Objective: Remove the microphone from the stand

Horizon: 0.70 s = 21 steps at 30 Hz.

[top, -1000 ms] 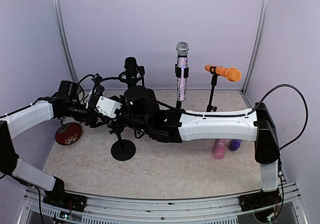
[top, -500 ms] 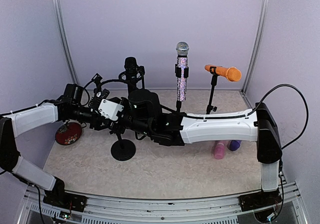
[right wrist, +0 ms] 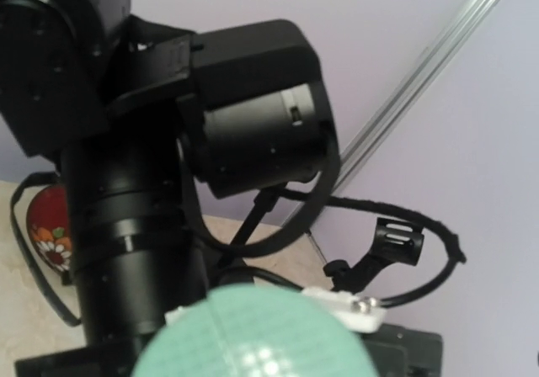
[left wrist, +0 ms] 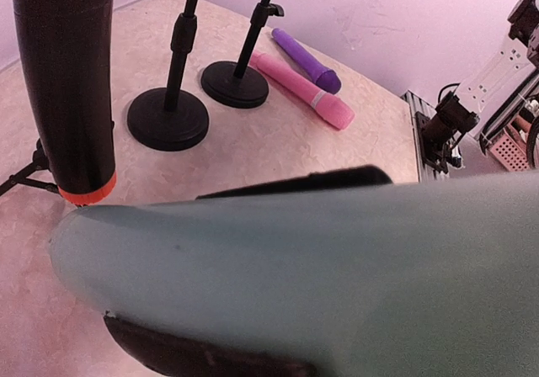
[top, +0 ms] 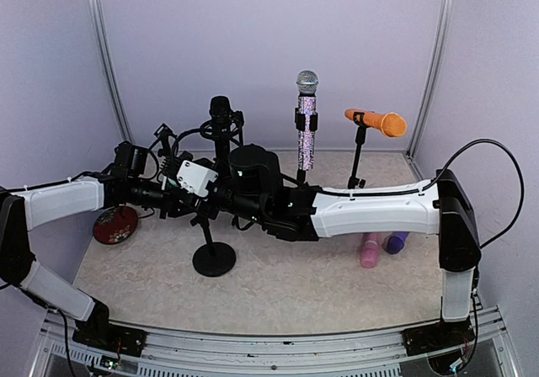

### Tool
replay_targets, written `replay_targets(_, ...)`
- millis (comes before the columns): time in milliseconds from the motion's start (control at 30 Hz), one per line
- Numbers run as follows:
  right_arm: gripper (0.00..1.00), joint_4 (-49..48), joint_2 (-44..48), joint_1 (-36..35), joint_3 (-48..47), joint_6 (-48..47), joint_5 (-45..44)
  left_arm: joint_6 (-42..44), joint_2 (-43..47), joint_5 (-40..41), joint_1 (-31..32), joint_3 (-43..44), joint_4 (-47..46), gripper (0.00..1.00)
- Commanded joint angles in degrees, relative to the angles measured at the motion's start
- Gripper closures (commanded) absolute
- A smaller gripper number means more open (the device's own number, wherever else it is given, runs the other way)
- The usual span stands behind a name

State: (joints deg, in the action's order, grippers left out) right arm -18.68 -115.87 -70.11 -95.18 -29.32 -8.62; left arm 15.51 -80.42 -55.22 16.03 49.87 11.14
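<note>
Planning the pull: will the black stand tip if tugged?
Likely top-heavy: the black stand is a thin pole on a small round base, so a sideways tug may tip it. Its mint-green microphone looks smooth, possibly slippery.

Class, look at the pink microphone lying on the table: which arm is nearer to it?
Right. The right arm runs its white forearm right past the pink microphone in the top view. The left arm reaches in from the opposite side, beyond the black stand base.
</note>
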Motion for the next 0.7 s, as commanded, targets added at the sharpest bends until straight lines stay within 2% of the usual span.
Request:
replay_targets(0,1.0,-0.3,4.3,-1.9,1.0,0.3,4.3,-6.2,-0.6,3.9,-1.6,-0.4,-0.4,0.98)
replay_targets(167,1.0,0.1,7.7,-2.1,2.0,0.3,6.2,-5.0,-0.2,7.4,-5.0,0.1,-0.9,1.0)
replay_targets(500,1.0,0.5,13.2,-4.0,3.5,-0.5,6.2,5.0,-0.6,15.4,-10.2,1.1,-1.2,1.0)
replay_targets(667,1.0,0.4,15.0,-5.5,4.2,-0.8,5.0,5.8,-2.5,18.8,-11.6,1.4,-2.6,1.0)
